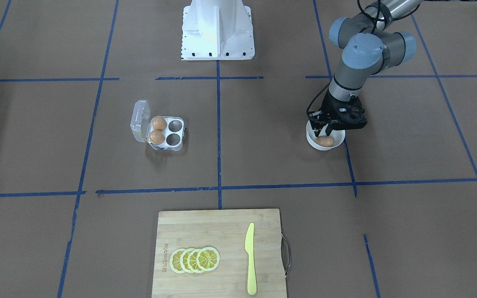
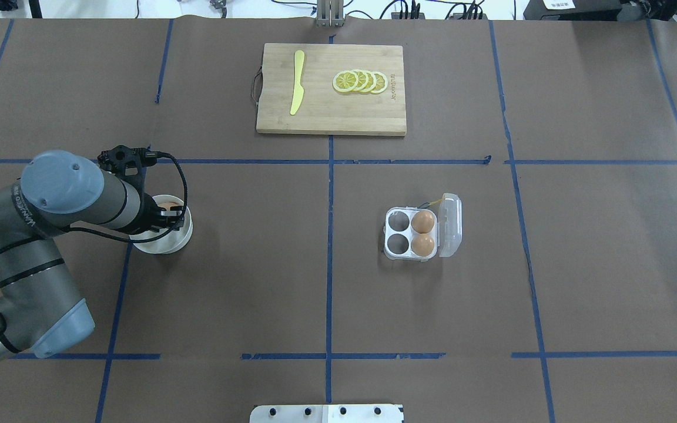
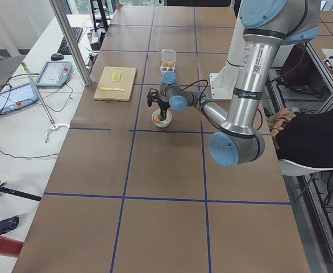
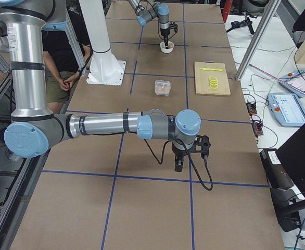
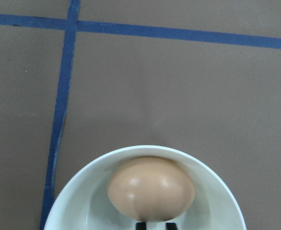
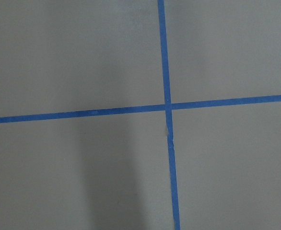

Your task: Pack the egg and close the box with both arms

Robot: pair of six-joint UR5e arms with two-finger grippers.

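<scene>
Brown paper tabletop (image 5: pixel 179 96), smooth egg (image 5: pixel 150 187) in glossy round white bowl (image 5: pixel 217 191), wrist view alone shows left gripper (image 5: pixel 156 225) tips nearly together; right gripper (image 4: pixel 178 165) wide open.

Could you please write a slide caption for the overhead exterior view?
Left gripper poised over the egg in the white bowl; the open box holds two eggs.
</scene>
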